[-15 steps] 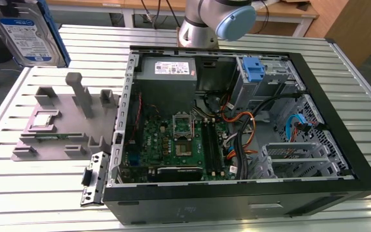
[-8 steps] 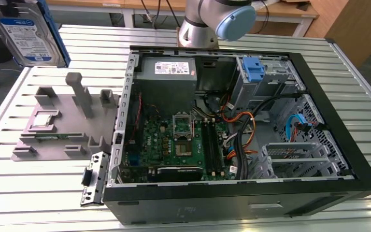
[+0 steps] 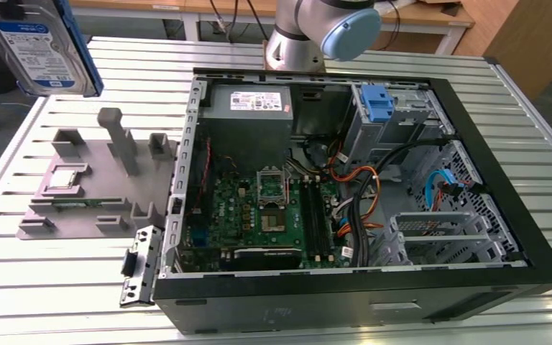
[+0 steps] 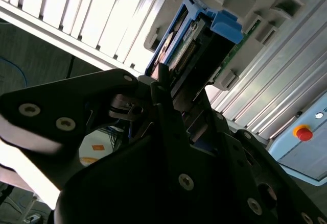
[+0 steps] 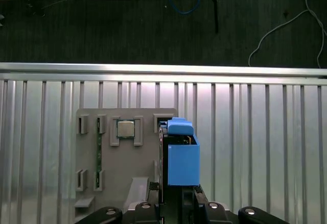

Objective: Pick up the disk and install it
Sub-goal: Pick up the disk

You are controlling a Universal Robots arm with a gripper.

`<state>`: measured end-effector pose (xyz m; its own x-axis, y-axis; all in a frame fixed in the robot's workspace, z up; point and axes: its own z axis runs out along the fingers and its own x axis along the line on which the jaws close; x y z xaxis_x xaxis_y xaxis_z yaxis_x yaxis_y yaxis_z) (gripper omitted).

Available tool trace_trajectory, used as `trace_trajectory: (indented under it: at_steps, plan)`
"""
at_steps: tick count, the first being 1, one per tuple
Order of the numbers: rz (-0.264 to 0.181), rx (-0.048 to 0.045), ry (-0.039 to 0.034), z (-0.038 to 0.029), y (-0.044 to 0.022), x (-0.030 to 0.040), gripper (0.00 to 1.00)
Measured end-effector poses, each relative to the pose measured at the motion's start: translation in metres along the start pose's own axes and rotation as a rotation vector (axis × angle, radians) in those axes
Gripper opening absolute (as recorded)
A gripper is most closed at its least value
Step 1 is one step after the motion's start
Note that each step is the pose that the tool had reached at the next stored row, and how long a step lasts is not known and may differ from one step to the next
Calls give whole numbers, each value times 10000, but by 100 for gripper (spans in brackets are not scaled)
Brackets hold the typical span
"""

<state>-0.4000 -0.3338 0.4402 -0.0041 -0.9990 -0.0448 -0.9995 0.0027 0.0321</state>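
Note:
The disk point(image 3: 41, 54) hangs upright in the air at the exterior view's upper left, above the table's far corner. Its white-and-blue label faces the camera, and a blue rail runs down its side. My gripper point(image 3: 14, 10) is shut on its upper end. In the second wrist view the disk point(image 4: 191, 35) shows edge-on, its blue rails standing out beyond my gripper point(image 4: 171, 94). The first wrist view looks down past the gripper point(image 5: 176, 201) along the disk's blue rail point(image 5: 182, 160). Below it lies the grey fixture tray point(image 5: 122, 168).
An open computer case point(image 3: 506, 215) lies on the slatted metal table point(image 3: 55, 302), with a blue bracket point(image 3: 376, 104) and a grey power supply point(image 3: 255, 108) inside. The grey fixture tray point(image 3: 94, 187) carries a processor chip point(image 5: 125, 129). The arm's base point(image 3: 300, 32) stands behind the case. A red stop button point(image 4: 303, 132) sits nearby.

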Motion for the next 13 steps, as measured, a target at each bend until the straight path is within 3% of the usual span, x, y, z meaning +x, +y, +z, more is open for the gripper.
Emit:
trace_trajectory:
  at_steps: [6, 13]
  plan:
    - [0, 2, -1, -102, 4, -4, 35]
    - [0, 1, -1, -151, 5, -7, 35]
